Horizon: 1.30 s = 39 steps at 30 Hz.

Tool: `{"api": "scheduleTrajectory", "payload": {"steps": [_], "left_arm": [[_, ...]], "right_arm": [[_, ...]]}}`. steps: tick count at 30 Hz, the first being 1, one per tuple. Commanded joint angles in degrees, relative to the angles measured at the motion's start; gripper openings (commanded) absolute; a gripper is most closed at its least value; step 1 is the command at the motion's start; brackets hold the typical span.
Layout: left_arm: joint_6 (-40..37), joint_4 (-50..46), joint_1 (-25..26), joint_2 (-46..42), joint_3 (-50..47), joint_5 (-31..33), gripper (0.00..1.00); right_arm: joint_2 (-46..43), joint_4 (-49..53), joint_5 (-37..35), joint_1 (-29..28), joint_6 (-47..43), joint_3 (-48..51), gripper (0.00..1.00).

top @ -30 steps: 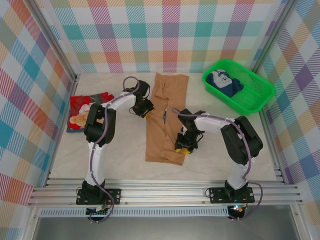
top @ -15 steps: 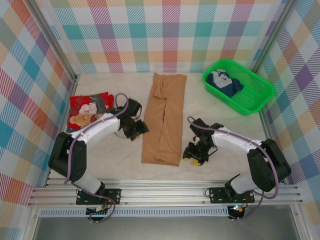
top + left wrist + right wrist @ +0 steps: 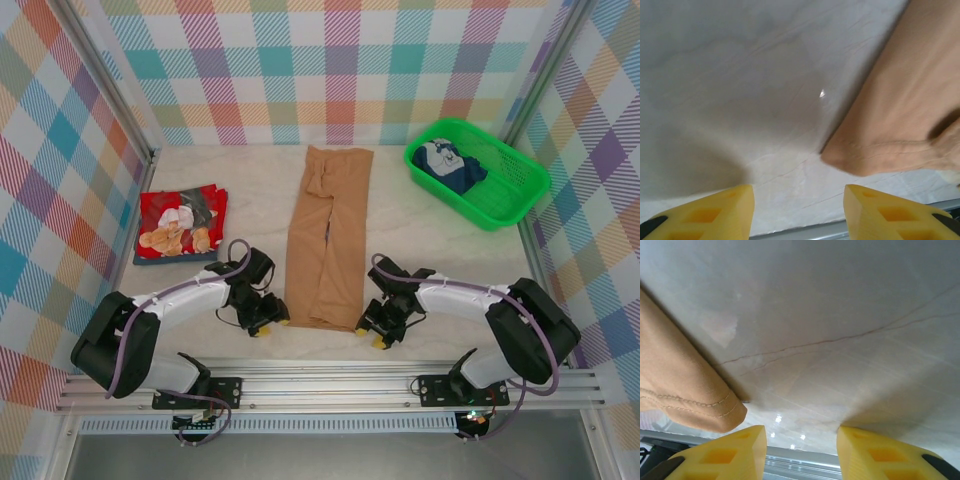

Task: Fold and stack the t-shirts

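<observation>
Here left tool [image 3: 263, 325] and right tool [image 3: 372, 336] flank the tan trousers [image 3: 325, 240].

Bare table [image 3: 430, 235] was left free between the tan-brown trousers [image 3: 328, 240] and the green basket [image 3: 478, 170] at 2 o'clock. The 9 o'clock side was taken by the red shirt [image 3: 180, 222].

Soft matt cloth for the tan trousers [image 3: 325, 240], hem stitched. Smooth, faintly glossy tabletop [image 3: 440, 250]; green plastic mesh basket [image 3: 512, 190].
</observation>
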State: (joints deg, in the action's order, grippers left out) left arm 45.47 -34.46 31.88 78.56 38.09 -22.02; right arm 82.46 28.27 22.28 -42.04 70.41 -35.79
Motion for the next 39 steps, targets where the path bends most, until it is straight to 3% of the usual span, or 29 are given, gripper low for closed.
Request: {"api": "scheduleTrajectory", "payload": {"steps": [1,7,17,23,29,39], "left_arm": [[1.93,4.18,0.73,-1.00,0.64,-0.15,0.52],[3.09,7.85,1.50,2.96,0.10,-0.22,0.49],[2.04,8.70,4.01,7.88,2.42,-0.65,0.27],[1.38,7.74,5.65,8.23,3.00,-0.42,0.17],[0.59,7.53,5.65,8.05,3.66,-0.56,0.13],[-0.44,5.99,5.74,8.80,5.65,-0.48,0.01]], "right_arm": [[1.61,-10.66,-3.04,-0.50,3.47,-0.73,0.42],[4.81,-11.88,-3.22,-0.50,3.75,-3.04,0.41],[4.03,-11.55,-4.71,0.03,3.94,-5.74,0.39],[0.15,-5.51,-6.62,-0.15,2.30,-9.38,0.40],[4.88,-5.30,-4.49,-1.48,2.11,-8.83,0.40],[3.71,2.29,-7.88,-3.59,0.75,-9.01,0.42]]}}
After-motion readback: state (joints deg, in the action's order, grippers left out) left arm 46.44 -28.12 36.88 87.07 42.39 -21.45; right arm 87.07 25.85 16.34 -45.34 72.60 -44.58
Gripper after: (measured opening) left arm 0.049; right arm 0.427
